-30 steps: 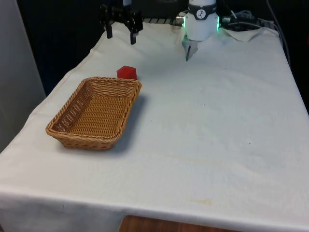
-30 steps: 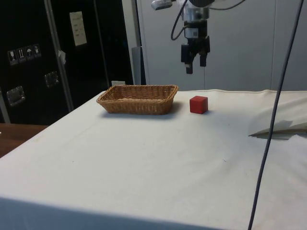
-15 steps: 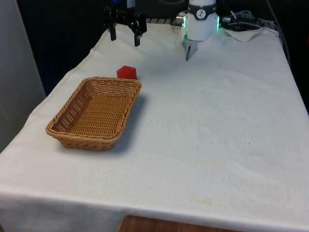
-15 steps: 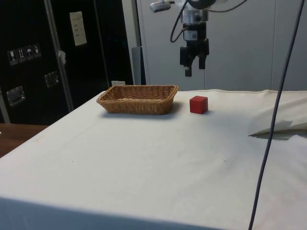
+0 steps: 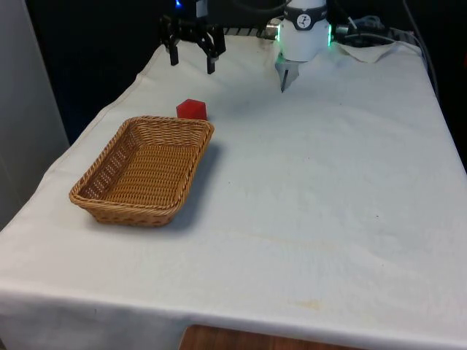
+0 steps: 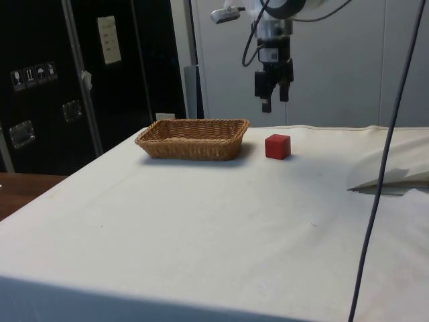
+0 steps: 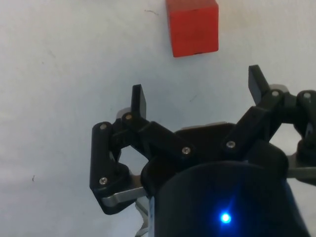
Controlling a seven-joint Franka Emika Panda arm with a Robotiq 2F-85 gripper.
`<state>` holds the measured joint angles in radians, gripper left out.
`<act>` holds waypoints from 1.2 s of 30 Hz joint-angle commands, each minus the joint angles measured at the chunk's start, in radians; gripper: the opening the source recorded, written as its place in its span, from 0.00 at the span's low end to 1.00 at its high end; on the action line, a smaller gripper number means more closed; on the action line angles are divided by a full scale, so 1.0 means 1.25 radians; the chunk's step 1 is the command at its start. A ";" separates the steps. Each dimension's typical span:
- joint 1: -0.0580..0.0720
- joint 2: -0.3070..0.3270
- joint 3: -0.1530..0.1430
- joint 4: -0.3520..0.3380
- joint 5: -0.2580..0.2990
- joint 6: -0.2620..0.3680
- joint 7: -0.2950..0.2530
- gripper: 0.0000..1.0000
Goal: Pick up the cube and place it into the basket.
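Cube [image 5: 192,109] is parked on the desk [image 5: 328,182] just beside the basket [image 5: 144,168], on its far rim. Looks rigid and light, so flat opposite faces should be pinched squarely. Claw [image 6: 273,104] is hung above it, spread wide, nothing held.
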<state>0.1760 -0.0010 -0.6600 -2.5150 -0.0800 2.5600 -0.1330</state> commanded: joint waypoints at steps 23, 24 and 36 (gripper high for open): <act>0.001 0.044 0.027 -0.011 0.059 0.039 -0.037 1.00; 0.001 0.047 0.028 -0.012 0.065 0.042 -0.041 1.00; -0.001 0.102 0.050 -0.013 0.138 0.078 -0.084 1.00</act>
<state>0.1760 0.1250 -0.6080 -2.5250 0.0680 2.6420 -0.2230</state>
